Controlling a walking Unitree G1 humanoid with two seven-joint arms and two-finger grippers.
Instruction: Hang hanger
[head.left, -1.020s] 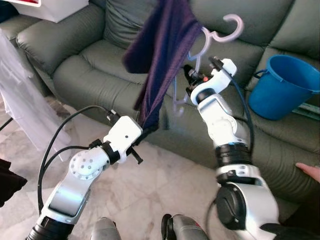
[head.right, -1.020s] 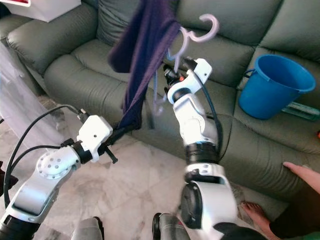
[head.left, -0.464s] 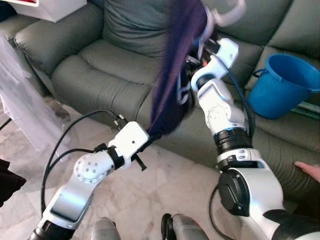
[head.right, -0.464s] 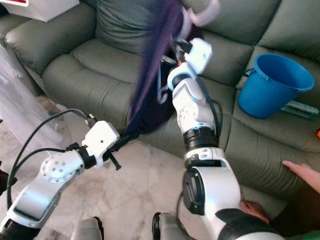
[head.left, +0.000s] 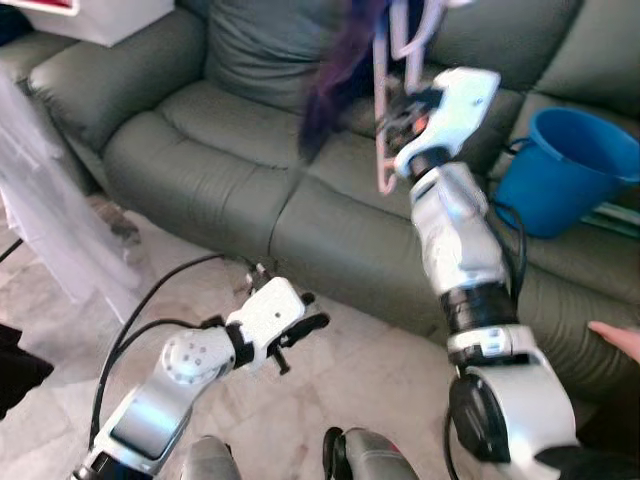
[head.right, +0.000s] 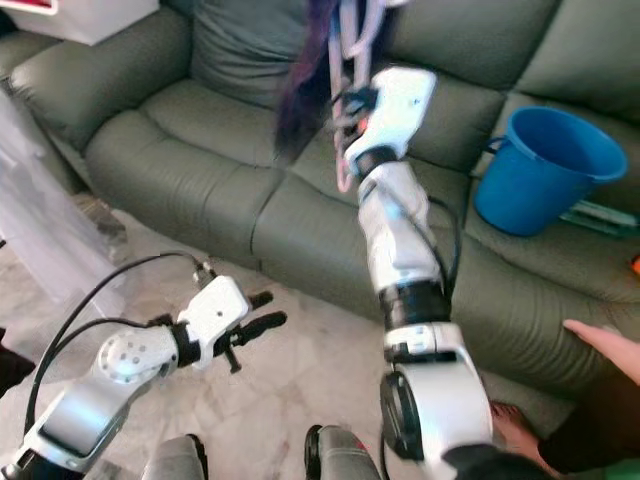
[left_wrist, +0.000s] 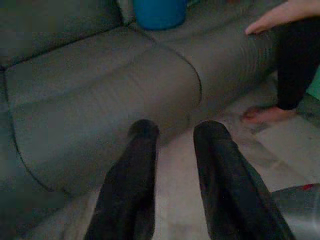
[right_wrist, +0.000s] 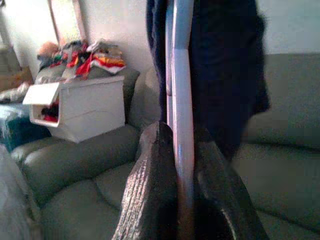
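Right gripper (right_wrist: 182, 150) at 12 o'clock, jaws clamped on hanger (head.left: 385, 120) (purple cloth (head.left: 335, 70) draped), left gripper (left_wrist: 175, 131) jaws apart, blue bucket (head.left: 560, 170) at 2 o'clock, contents unseen.

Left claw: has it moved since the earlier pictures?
Yes. The left claw let go of the dark purple garment and dropped toward the floor, before the grey-green leather sofa.
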